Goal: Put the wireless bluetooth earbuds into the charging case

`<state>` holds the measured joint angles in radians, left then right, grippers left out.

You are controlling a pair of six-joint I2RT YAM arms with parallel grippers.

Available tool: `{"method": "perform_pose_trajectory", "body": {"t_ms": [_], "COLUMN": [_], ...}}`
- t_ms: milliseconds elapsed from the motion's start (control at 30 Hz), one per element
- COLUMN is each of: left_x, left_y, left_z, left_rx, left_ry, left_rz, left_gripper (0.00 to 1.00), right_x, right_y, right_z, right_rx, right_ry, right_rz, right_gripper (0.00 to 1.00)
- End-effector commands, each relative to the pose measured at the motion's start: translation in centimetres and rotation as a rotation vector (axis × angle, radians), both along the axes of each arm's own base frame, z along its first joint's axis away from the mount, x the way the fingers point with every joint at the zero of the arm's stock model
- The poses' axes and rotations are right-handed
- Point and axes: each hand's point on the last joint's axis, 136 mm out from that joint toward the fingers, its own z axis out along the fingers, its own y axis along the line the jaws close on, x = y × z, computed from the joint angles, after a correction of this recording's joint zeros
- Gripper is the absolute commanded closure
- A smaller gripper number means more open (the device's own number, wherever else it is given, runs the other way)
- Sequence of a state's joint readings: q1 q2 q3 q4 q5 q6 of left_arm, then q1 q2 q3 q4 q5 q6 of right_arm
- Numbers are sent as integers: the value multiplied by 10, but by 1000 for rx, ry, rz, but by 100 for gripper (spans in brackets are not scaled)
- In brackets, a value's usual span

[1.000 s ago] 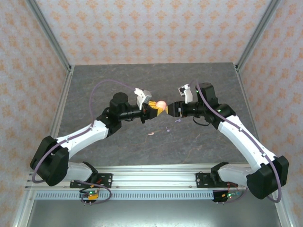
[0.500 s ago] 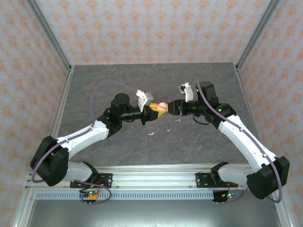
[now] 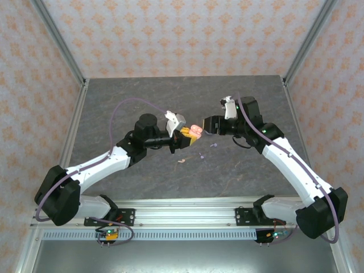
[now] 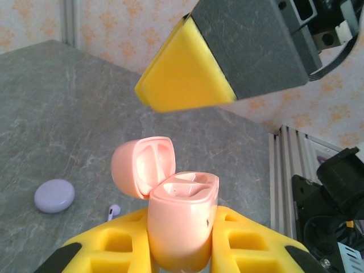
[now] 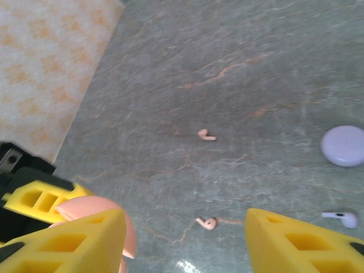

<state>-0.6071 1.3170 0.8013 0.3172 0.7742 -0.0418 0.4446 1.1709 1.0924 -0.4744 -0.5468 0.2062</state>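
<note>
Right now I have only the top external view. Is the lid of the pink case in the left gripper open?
Observer: Yes. In the left wrist view the pink case, clamped in the left gripper, has its lid hinged up.
Operator: Does the right gripper carry an earbud?
Observer: No. The right wrist view shows it open, nothing between its fingers.
Operator: How many pink ones wait on the table?
Observer: Two pink earbuds, lying apart.

Grey marbled tabletop (image 3: 114, 96), peach patterned walls (image 3: 182, 34), aluminium corner posts (image 3: 57, 40), even light
</note>
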Motion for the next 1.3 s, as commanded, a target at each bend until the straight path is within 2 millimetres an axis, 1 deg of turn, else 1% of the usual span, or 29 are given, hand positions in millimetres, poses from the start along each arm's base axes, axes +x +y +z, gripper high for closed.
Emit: {"method": "perform_pose_trajectory", "body": {"t_ms": [0,100,200,267,367,500,533,633,700,833,933,1067,1167,1267], "left_x": [1,-2,-7,-11,-19,-27,-29,-31,-32,-33,-35,-35,-36,-36], "left_y": [7,14,24,32,43,58,61,69,74,82,86,89,90,91], "left_z": [1,1,2,4,5,7,7,8,7,7,7,8,10,10], "left_rx": [28,22,31,36,42,45,49,52,58,54,56,55,51,50], "left_ry": [-33,-37,-42,-53,-56,-63,-62,-58,-50,-52,-53,-57,-60,-61], "left_rz": [42,65,102,126,156,207,216,250,271,308,321,337,340,345], "left_gripper": [79,79,79,79,78,78,78,78,78,78,77,77,77,76], "right_x": [14,16,18,17,8,-3,-6,-16,-27,-43,-55,-65,-69,-69], "right_y": [-25,-28,-23,-14,10,31,36,53,66,83,97,113,121,121], "right_z": [9,-5,-33,-52,-79,-111,-116,-130,-140,-163,-177,-195,-207,-216], "right_rx": [-53,-92,-137,-142,-110,-110,-104,-69,-59,-70,-78,-98,-102,-119], "right_ry": [-35,8,99,163,262,351,368,408,442,494,528,564,586,601], "right_rz": [-164,-178,-149,-101,8,78,91,139,182,225,255,280,282,270], "right_gripper": [42,41,42,43,48,55,57,66,72,79,81,83,85,86]}}
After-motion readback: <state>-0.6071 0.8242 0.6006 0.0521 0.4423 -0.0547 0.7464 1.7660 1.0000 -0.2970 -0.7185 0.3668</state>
